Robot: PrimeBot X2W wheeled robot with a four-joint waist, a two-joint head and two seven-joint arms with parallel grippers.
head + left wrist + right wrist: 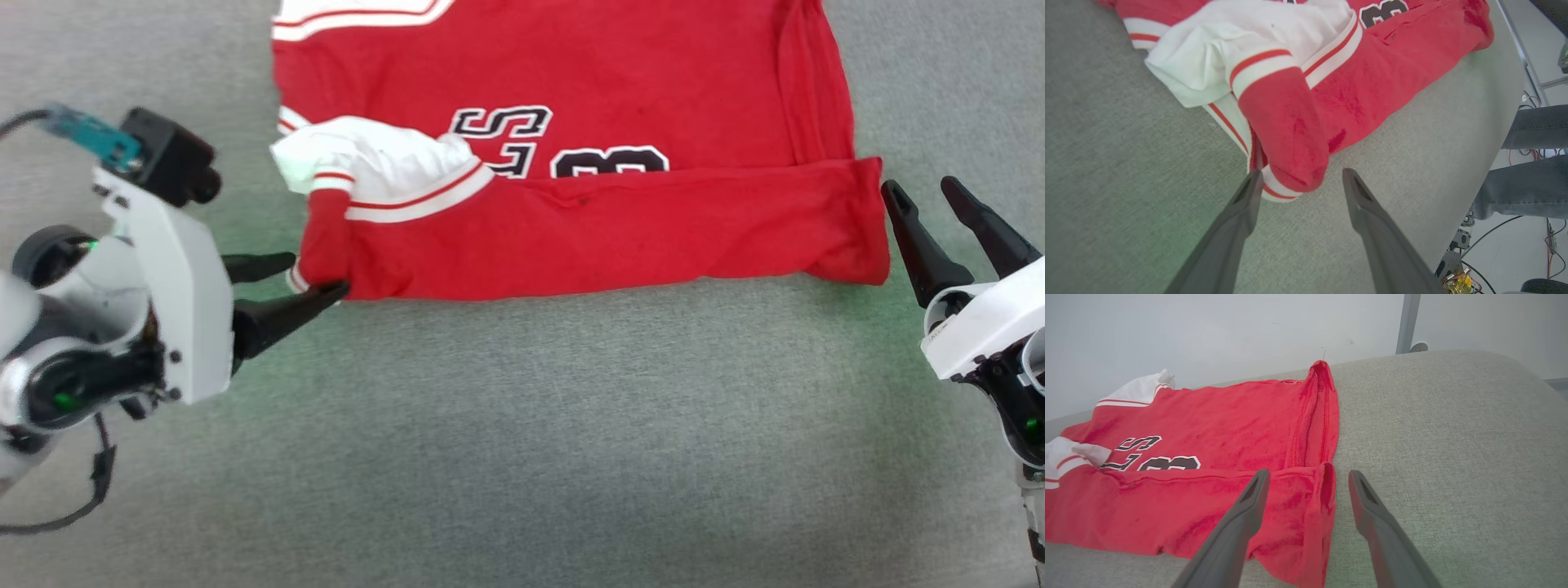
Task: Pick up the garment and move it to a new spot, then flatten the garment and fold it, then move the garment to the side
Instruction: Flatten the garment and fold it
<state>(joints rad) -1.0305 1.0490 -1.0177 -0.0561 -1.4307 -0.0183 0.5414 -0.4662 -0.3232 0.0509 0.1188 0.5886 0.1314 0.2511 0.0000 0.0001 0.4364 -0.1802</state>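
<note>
As laid out below the head camera, surface point(522, 425): grey woven covering, bearing everything listed.
Garment point(620, 82): red jersey T-shirt, lying flat on the upper middle of the surface; far edge runs out of the head view.
Folded band point(653, 229): the garment's near side, turned up over the chest in one long strip.
Left gripper point(317, 273): jaws spread, pinching nothing; the fingertips flank the band's near-left corner, one tip against the striped cuff.
Right gripper point(918, 184): jaws spread, empty; just beside the band's near-right corner.
White sleeve point(384, 163): crumpled on the garment's left side, red-and-white trim showing.
Numerals point(608, 161): black with white outline, partly covered by the band.
</note>
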